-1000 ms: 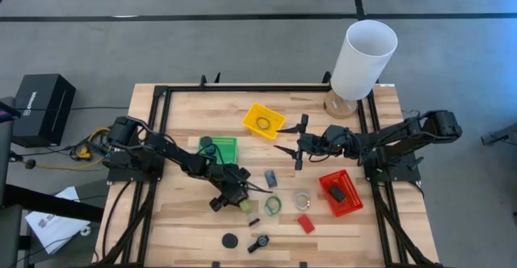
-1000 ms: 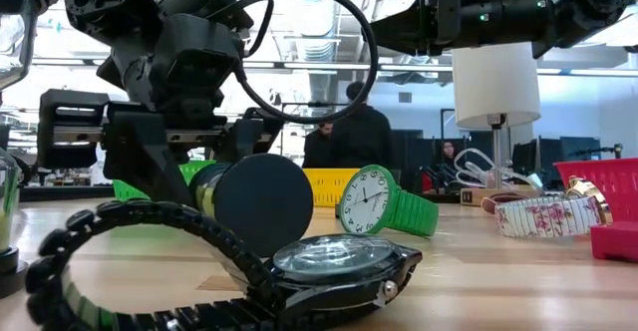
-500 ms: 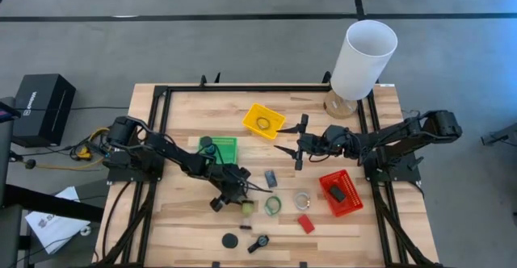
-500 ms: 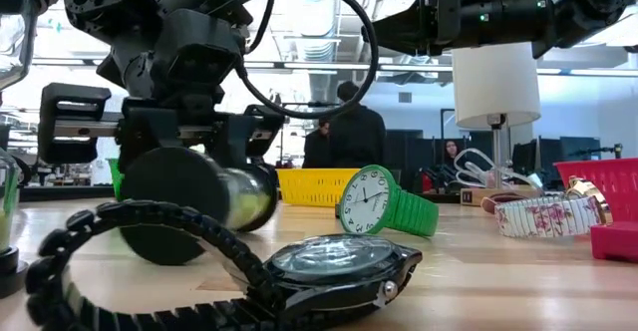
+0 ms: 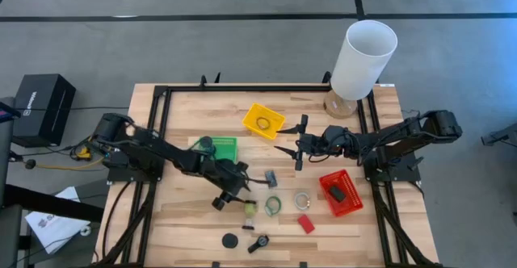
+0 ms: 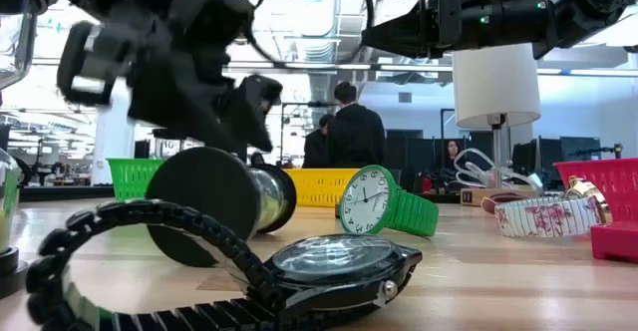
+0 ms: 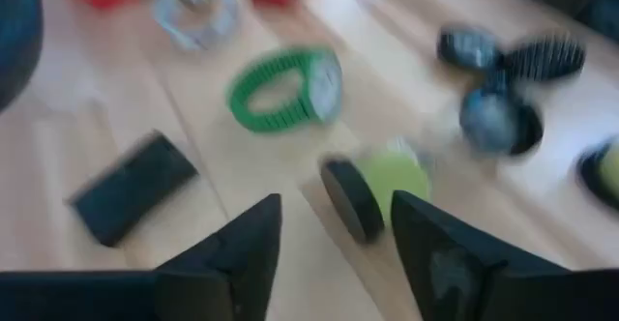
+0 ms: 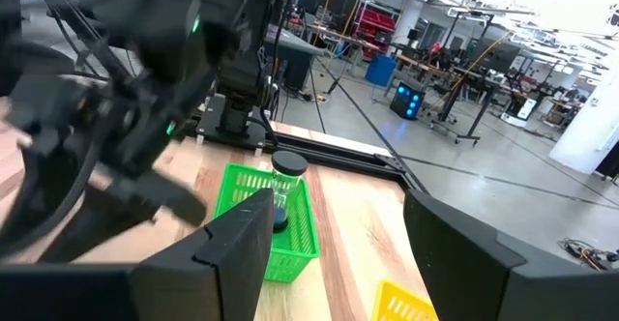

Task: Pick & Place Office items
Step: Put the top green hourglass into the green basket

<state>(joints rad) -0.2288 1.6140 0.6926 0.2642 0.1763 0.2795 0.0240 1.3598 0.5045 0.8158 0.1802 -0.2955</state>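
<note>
A small yellow-green jar with a black cap (image 7: 375,190) lies on its side on the wood (image 5: 250,209) (image 6: 214,206). My left gripper (image 7: 334,234) hangs open just above and short of it (image 5: 238,192), touching nothing. Around the jar lie a green watch (image 7: 285,89) (image 5: 273,206), a dark grey block (image 7: 135,186) (image 5: 271,178) and a black watch (image 6: 299,266) (image 5: 258,243). A black puck (image 5: 230,240), a red block (image 5: 305,224) and a clear ring (image 5: 301,199) also rest on the table. My right gripper (image 8: 343,248) waits open, held level over the middle right (image 5: 297,147).
A green mesh tray (image 5: 220,148) with a jar in it (image 8: 285,171) stands behind my left arm. A yellow tray (image 5: 263,121) sits at the far middle and a red tray (image 5: 340,194) at the right. A tall white cylinder (image 5: 363,58) stands at the far right corner.
My left gripper has risen a little above the small jar, rolling its wrist as it went. The jar has stayed lying on the table, its black cap now turned toward the near left.
</note>
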